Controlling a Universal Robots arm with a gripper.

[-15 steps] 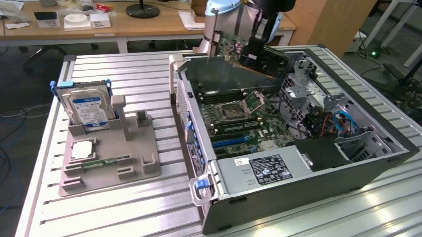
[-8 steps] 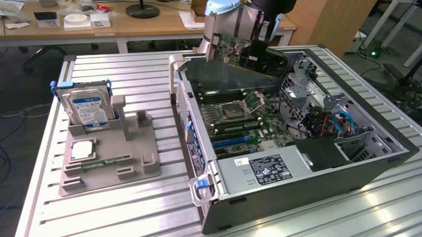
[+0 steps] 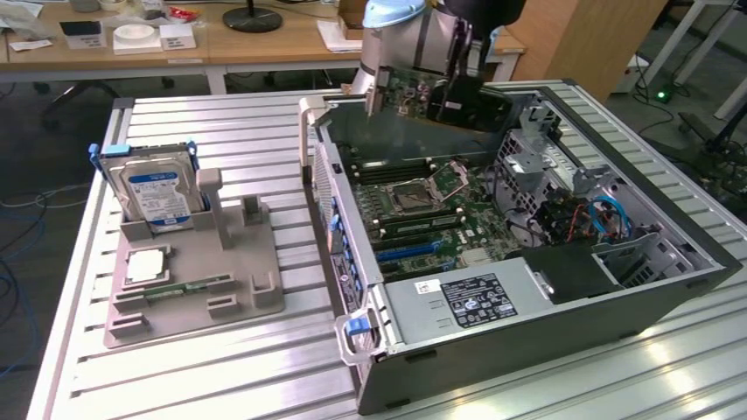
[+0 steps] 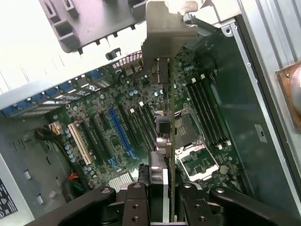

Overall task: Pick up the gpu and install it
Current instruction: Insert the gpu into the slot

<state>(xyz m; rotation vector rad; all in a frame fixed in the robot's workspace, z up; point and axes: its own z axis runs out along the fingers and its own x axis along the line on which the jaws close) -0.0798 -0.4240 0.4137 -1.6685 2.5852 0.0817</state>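
The gripper [image 4: 163,187], its jaws partly closed, clamps one gpu [image 3: 403,87] edge-on in the air above the motherboard [image 4: 108,117] of the one open computer case [image 3: 653,289]. On the table [image 3: 210,385] beside the case, one hard drive [image 3: 152,188] stands in one grey holder [image 3: 251,293].

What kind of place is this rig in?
Probably a robotics lab or workshop bench for PC assembly: an open computer case on a slatted metal table, a grey parts fixture holding a hard drive, and wooden office desks behind.
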